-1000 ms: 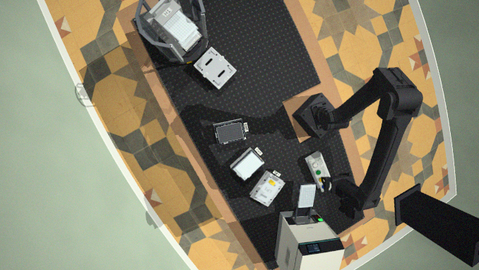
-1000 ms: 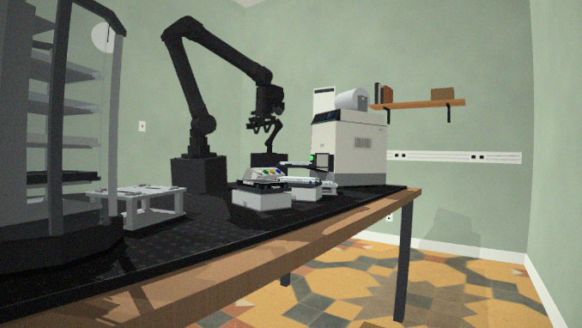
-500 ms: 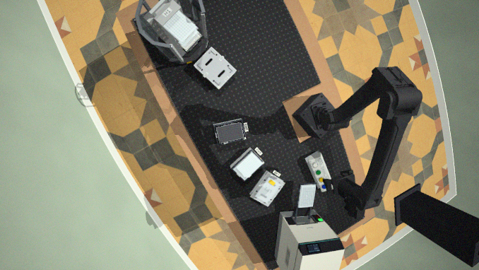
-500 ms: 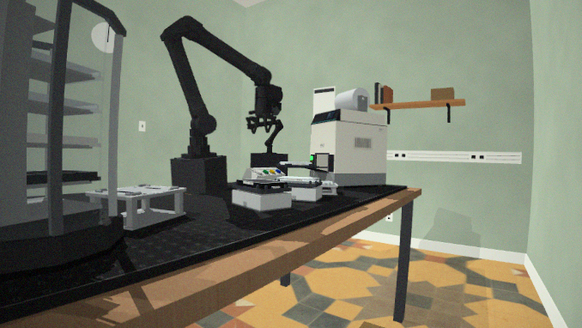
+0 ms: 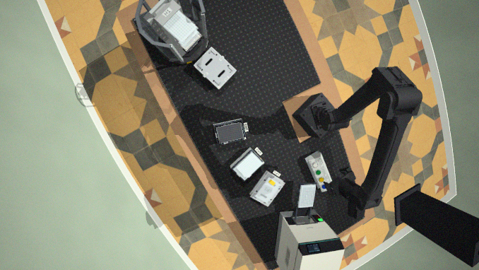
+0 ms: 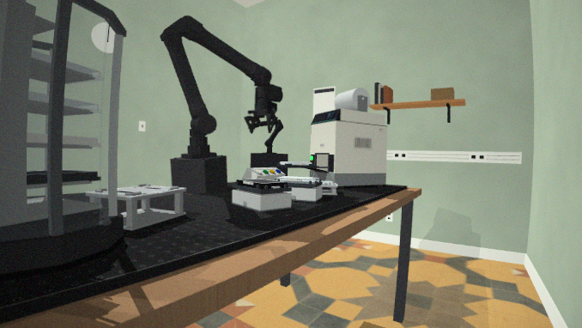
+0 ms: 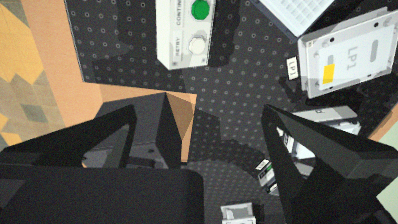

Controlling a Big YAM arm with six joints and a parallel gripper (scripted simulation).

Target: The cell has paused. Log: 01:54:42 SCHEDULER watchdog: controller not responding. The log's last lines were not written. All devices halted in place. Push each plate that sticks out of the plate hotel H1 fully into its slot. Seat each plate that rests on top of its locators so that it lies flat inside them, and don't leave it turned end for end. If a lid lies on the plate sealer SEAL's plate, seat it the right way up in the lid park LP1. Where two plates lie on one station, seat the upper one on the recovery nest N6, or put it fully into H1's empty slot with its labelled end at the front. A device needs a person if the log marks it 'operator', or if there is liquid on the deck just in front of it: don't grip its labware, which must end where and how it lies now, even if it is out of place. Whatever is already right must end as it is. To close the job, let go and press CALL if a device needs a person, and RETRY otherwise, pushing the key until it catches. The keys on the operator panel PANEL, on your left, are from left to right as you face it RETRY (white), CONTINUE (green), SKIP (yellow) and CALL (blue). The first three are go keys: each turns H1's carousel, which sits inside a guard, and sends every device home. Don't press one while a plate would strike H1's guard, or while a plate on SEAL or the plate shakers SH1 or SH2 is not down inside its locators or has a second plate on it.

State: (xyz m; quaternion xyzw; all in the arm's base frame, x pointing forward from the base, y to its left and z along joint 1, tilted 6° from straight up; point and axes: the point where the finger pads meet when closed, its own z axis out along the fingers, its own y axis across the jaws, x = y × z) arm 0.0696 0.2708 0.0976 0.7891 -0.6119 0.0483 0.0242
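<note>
Readable markings on the worktop devices

In the wrist view, the white operator panel [image 7: 184, 31] carried "RETRY" beside its white key [image 7: 198, 45] and "CONTIN…", cut off, beside its green key [image 7: 200, 8]; the lid park [image 7: 350, 52] read "LP1", as did its small tag [image 7: 293, 68].

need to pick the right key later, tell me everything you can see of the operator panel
The operator panel is a long, narrow white box lying flat on the dark dotted mat, between the arm's base and the sealer. Four round keys run along it: white, green, yellow, blue. Printed labels RETRY and CONTINUE sit beside the first two in the wrist view. None looks pushed in. The gripper hangs above, jaws wide, not touching it.
</note>
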